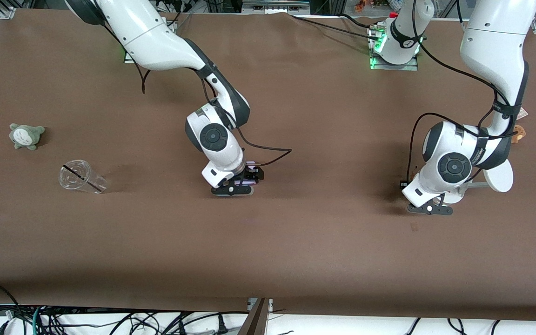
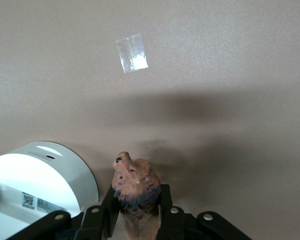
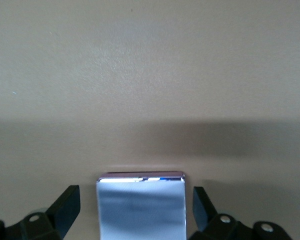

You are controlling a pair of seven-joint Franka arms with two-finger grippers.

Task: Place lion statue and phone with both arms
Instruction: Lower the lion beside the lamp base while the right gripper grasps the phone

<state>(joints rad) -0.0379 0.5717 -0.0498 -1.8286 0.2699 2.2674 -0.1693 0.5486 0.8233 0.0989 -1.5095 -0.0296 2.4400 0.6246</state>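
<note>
Near the table's middle, the right gripper (image 1: 232, 190) straddles the phone (image 3: 141, 207), fingers (image 3: 66, 205) apart; close them around it. At the left arm's end, the left gripper (image 2: 137, 212) pinches the lion statue (image 2: 136, 192) beside the white stand (image 2: 45, 187); lower gently before releasing.

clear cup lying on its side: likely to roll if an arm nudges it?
Probably. The clear cup lies on its side on the table, so its round wall could roll, likely curving since it tapers. It looks thin and empty, so probably light and easily shoved.
</note>
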